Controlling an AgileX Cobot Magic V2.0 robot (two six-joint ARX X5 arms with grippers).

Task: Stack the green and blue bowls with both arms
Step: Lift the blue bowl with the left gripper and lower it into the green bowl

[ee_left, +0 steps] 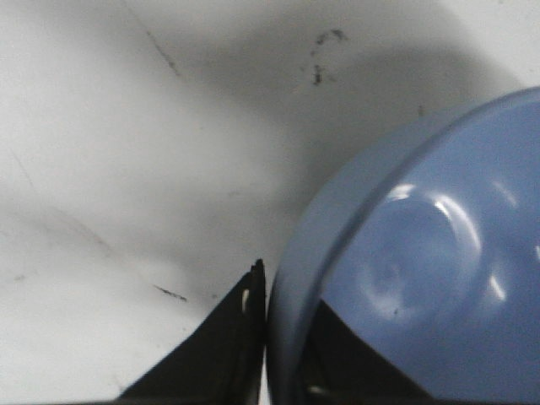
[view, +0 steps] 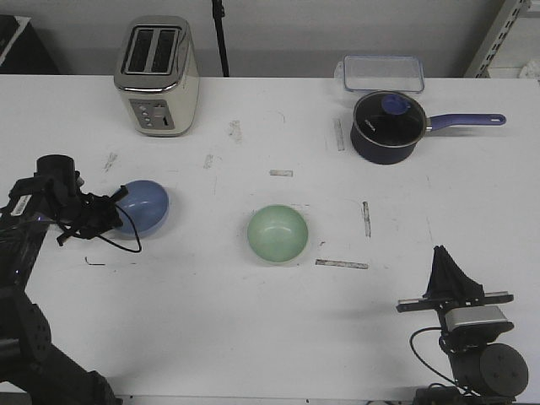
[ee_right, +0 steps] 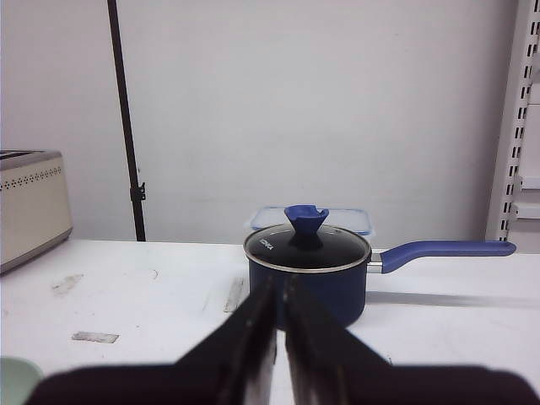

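Observation:
The blue bowl (view: pixel 145 205) is at the left of the table and looks tipped toward my left arm. My left gripper (view: pixel 118 207) is shut on its near rim. In the left wrist view the blue bowl (ee_left: pixel 422 270) fills the right side of the frame, and the left gripper (ee_left: pixel 287 295) has one black finger outside the wall and the other inside it. The green bowl (view: pixel 278 233) sits upright and empty at mid-table, apart from both arms. My right gripper (view: pixel 445 257) is held well above the table at the front right, shut on nothing. In the right wrist view its jaws (ee_right: pixel 281 287) point at the saucepan, and a sliver of the green bowl (ee_right: pixel 13 380) shows.
A cream toaster (view: pixel 157 76) stands at the back left. A dark navy saucepan (view: pixel 386 126) with a glass lid and blue handle stands at the back right, with a clear plastic container (view: pixel 382 72) behind it. Strips of worn tape (view: pixel 342 264) mark the white table.

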